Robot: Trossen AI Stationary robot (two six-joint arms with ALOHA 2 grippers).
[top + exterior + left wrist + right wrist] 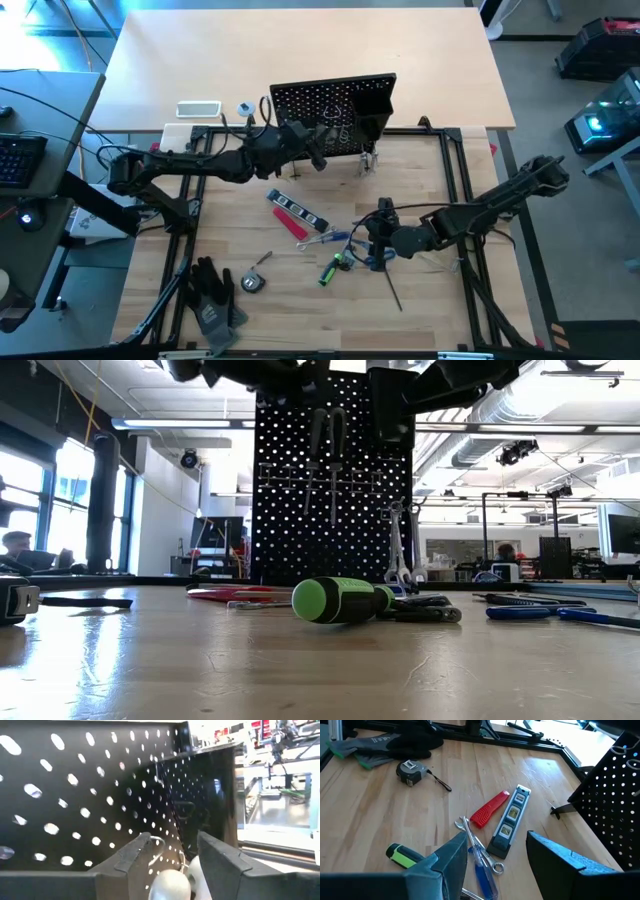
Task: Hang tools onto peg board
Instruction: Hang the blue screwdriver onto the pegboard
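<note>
Tools (pixel 335 250) lie mid-table before the peg board (pixel 330 110). We see our left gripper (pixel 318 145) at the board's face, fingers parted around nothing we can identify; our right gripper (pixel 375 240) hangs part open over them, empty.

The whole table (pixel 250 50) is seen from above in the high view, with the peg board (pixel 335 105) at its back edge. In the low view the scene is taken level from the tabletop, facing the peg board (pixel 330 480) and the room behind, with the green screwdriver (pixel 340 600) close to the lens. The left wrist view is held very near the peg board (pixel 75 795). The right wrist view is angled down over the green screwdriver (pixel 402 856) and the tape measure (pixel 409 772), both also shown from above.
</note>
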